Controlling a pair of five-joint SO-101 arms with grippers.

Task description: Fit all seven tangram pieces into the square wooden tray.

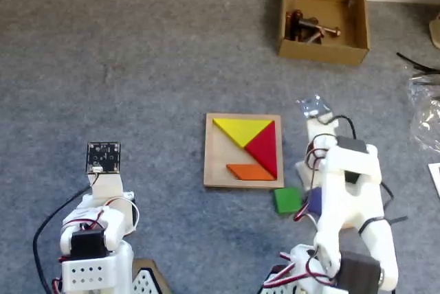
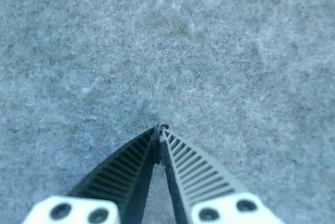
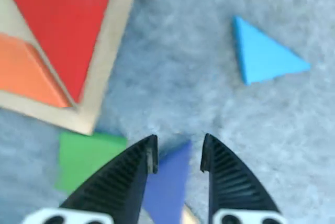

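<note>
My left jaws are together above the grey worktop (image 2: 157, 41). At centre, the wooden tray (image 1: 214, 160) holds a yellow triangle (image 1: 242, 131), a red triangle (image 1: 265, 148) and an orange piece (image 1: 249, 171). A green square (image 1: 287, 200) lies just outside its corner. My right jaws are apart above a dark blue piece (image 3: 167, 185). A light blue triangle (image 3: 261, 54) lies nearby.

Grey table (image 1: 137, 67): wooden tray (image 1: 214, 160), cardboard box (image 1: 320, 52)
</note>
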